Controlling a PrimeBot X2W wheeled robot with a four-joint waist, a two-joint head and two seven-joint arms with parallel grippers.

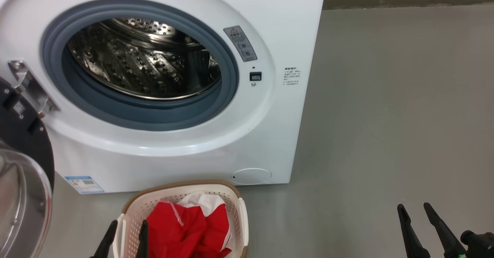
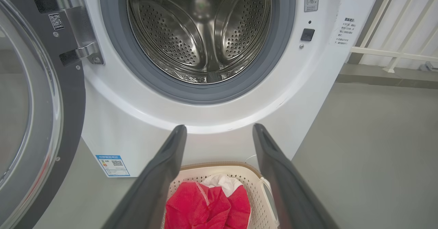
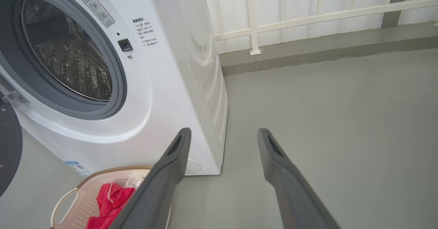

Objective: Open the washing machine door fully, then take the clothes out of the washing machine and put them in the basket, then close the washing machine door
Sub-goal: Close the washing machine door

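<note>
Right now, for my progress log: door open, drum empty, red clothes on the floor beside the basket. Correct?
No. The clothes lie inside the basket, not on the floor; the head view shows it. The door is open and the drum empty.

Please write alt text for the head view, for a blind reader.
A white washing machine stands with its door open at left and drum empty. Red clothes lie in the basket before it. Below, the left gripper and right gripper are open.
</note>
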